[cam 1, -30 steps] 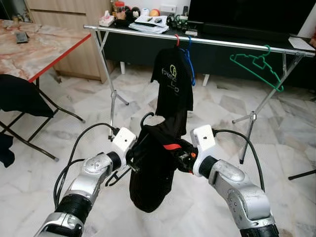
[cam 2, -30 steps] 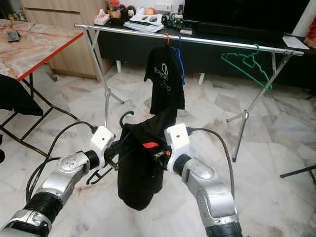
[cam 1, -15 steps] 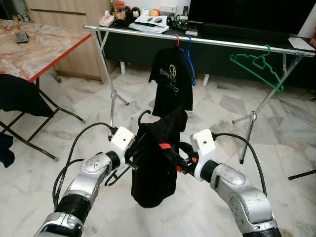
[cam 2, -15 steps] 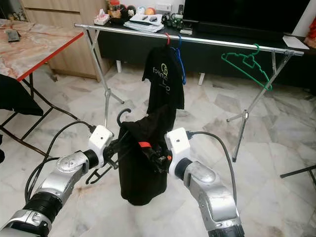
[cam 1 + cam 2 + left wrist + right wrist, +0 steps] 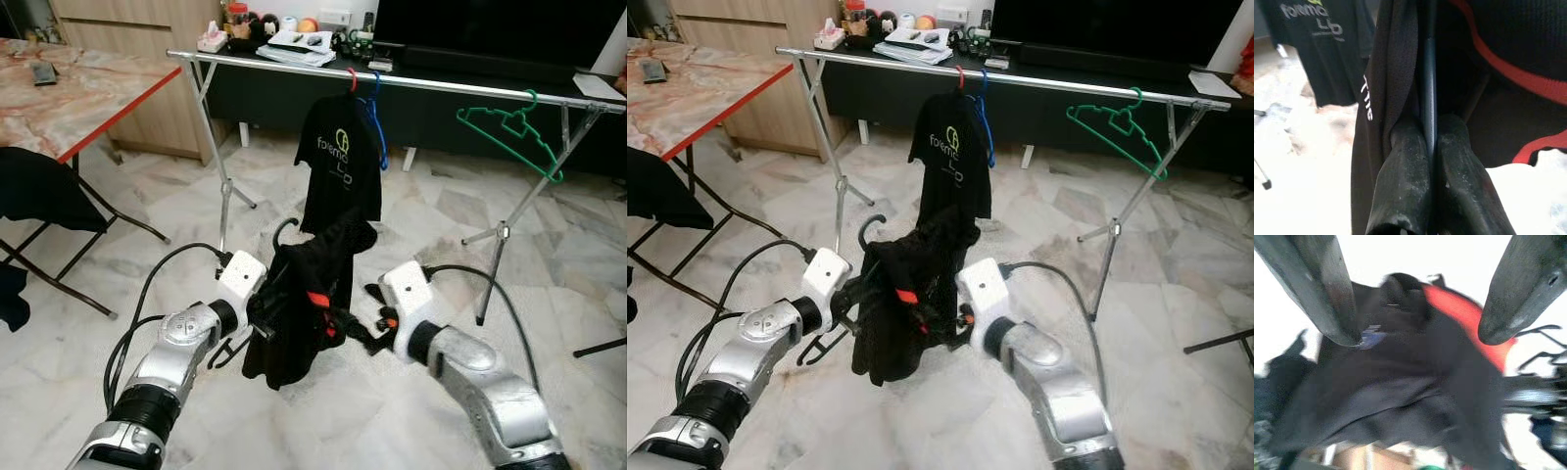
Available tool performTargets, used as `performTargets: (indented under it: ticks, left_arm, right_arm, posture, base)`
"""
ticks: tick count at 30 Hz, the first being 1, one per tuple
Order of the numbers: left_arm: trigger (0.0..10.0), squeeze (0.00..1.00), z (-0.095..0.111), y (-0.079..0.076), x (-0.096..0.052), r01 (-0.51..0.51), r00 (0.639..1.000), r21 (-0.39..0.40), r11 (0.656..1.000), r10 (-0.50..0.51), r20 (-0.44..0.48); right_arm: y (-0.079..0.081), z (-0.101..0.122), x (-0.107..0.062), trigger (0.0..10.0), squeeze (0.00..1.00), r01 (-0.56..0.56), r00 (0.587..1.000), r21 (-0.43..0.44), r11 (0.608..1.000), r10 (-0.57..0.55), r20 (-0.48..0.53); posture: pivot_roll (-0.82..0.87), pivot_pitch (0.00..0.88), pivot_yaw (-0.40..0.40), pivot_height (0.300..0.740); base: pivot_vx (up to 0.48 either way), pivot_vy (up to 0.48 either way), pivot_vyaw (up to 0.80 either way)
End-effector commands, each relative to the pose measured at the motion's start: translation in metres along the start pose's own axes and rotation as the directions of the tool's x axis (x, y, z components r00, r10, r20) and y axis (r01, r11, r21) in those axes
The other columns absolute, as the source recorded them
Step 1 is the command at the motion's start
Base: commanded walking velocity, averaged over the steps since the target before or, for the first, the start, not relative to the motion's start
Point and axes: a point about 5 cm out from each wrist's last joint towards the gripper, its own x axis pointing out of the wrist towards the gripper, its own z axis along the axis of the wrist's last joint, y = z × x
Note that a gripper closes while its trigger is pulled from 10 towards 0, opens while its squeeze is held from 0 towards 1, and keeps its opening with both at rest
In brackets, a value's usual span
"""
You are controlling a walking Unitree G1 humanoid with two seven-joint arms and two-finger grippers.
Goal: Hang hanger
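The right gripper [image 5: 364,333] has just let go: its fingers [image 5: 1327,293] now stand apart with the black garment [image 5: 299,304] loose in front of them, where a moment ago they were buried in the cloth and holding it up. With that support gone, the garment has sagged and swung toward the robot's left, bunching lower on the black hanger [image 5: 282,235] whose hook pokes up above the fabric. The left gripper [image 5: 1430,147] stays clamped together on the hanger's thin bar, so the whole load now rides on that one arm, held out in front of the robot above the marble floor [image 5: 411,196]. The drying rail [image 5: 441,86] is well ahead, near the hung black T-shirt [image 5: 338,162] and the empty green hanger [image 5: 509,132]. I reckon the dressing isn't done yet and the lift to the rail comes later.
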Motion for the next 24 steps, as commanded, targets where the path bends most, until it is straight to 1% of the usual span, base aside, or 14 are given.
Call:
performTargets:
  ticks: [1, 2, 5, 10, 12, 13, 14, 15, 16, 17, 19, 21, 23, 24]
  left_arm:
    - [10.0, 0.0, 0.004, -0.001, -0.001, 0.02, 1.0, 0.019, 1.0, -0.021, 0.021]
    - [10.0, 0.0, 0.004, -0.001, -0.001, 0.02, 1.0, 0.019, 1.0, -0.021, 0.021]
    - [10.0, 0.0, -0.001, -0.002, -0.003, 0.025, 1.0, 0.021, 0.999, -0.025, 0.004]
    - [10.0, 0.0, -0.003, -0.003, -0.003, 0.03, 1.0, 0.016, 0.999, -0.03, -0.006]
    - [10.0, 0.0, -0.005, -0.006, -0.004, 0.077, 0.997, 0.027, 0.997, -0.077, -0.024]
    - [10.0, 0.0, -0.005, -0.006, -0.004, 0.077, 0.997, 0.027, 0.997, -0.077, -0.024]
    - [10.0, 0.0, -0.007, -0.008, -0.006, 0.111, 0.993, 0.04, 0.993, -0.11, -0.035]
    - [10.0, 0.0, -0.007, -0.008, -0.006, 0.111, 0.993, 0.04, 0.993, -0.11, -0.035]
    - [10.0, 0.0, -0.009, -0.011, -0.008, 0.154, 0.987, 0.049, 0.987, -0.151, -0.049]
    - [10.0, 0.0, -0.009, -0.011, -0.008, 0.154, 0.987, 0.049, 0.987, -0.151, -0.049]
    - [10.0, 0.0, -0.012, -0.016, -0.012, 0.237, 0.97, 0.079, 0.968, -0.232, -0.069]
    - [10.0, 0.0, -0.012, -0.018, -0.015, 0.276, 0.96, 0.097, 0.956, -0.27, -0.072]
    - [10.0, 0.0, -0.01, -0.02, -0.017, 0.321, 0.947, 0.12, 0.94, -0.316, -0.059]
    - [10.0, 0.0, -0.01, -0.02, -0.017, 0.321, 0.947, 0.12, 0.94, -0.316, -0.059]
  right_arm:
    - [-0.005, 0.005, -0.002, 10.0, 0.0, 0.025, 1.0, -0.011, 1.0, -0.024, 0.018]
    - [-0.005, 0.005, -0.002, 10.0, 0.0, 0.025, 1.0, -0.011, 1.0, -0.024, 0.018]
    - [-0.015, 0.01, -0.007, 10.0, 0.0, 0.054, 0.998, -0.016, 0.998, -0.053, 0.025]
    - [-0.016, 0.01, -0.009, 10.0, 0.0, 0.046, 0.999, -0.029, 0.999, -0.045, 0.029]
    - [-0.023, 0.012, -0.013, 10.0, 0.0, 0.055, 0.998, -0.067, 0.996, -0.053, 0.036]
    - [-0.023, 0.012, -0.013, 10.0, 0.0, 0.055, 0.998, -0.067, 0.996, -0.053, 0.036]
    - [-0.028, 0.012, -0.015, 10.0, 0.0, 0.058, 0.998, -0.1, 0.993, -0.055, 0.03]
    - [-0.028, 0.012, -0.015, 10.0, 0.0, 0.058, 0.998, -0.1, 0.993, -0.055, 0.03]
    - [-0.032, 0.012, -0.017, 10.0, 0.0, 0.047, 0.999, -0.15, 0.988, -0.046, 0.013]
    - [-0.032, 0.012, -0.017, 10.0, 0.0, 0.047, 0.999, -0.15, 0.988, -0.046, 0.013]
    - [-0.038, 0.007, -0.021, 10.0, 0.0, -0.045, 0.998, -0.265, 0.963, 0.034, -0.048]
    - [-0.042, 0.002, -0.024, 10.0, 0.0, -0.116, 0.991, -0.337, 0.934, 0.084, -0.109]
    - [-0.05, -0.002, -0.026, 10.0, 0.0, -0.218, 0.971, -0.381, 0.898, 0.16, -0.177]
    - [-0.05, -0.002, -0.026, 10.0, 0.0, -0.218, 0.971, -0.381, 0.898, 0.16, -0.177]
  posture:
    - [-0.07, 0.115, -0.054, 0.74]
    - [-0.07, 0.115, -0.054, 0.74]
    - [-0.07, 0.114, -0.056, 0.74]
    - [-0.07, 0.114, -0.056, 0.74]
    - [-0.07, 0.113, -0.054, 0.74]
    - [-0.07, 0.113, -0.054, 0.74]
    - [-0.07, 0.112, -0.051, 0.74]
    - [-0.07, 0.112, -0.051, 0.74]
    - [-0.08, 0.111, -0.051, 0.74]
    - [-0.08, 0.111, -0.051, 0.74]
    - [-0.08, 0.112, -0.049, 0.74]
    - [-0.08, 0.115, -0.05, 0.74]
    - [-0.08, 0.117, -0.046, 0.74]
    - [-0.08, 0.117, -0.046, 0.74]
  base:
    - [0.0, 0.0, 0.0]
    - [0.0, 0.0, 0.0]
    - [0.0, 0.0, 0.0]
    - [0.0, 0.0, 0.0]
    - [0.0, 0.0, 0.0]
    - [0.0, 0.0, 0.0]
    - [0.0, 0.0, 0.0]
    - [0.0, 0.0, 0.0]
    - [0.0, 0.0, 0.0]
    - [0.0, 0.0, 0.0]
    - [0.0, 0.0, 0.0]
    - [0.0, 0.0, 0.0]
    - [0.0, 0.0, 0.0]
    - [0.0, 0.0, 0.0]
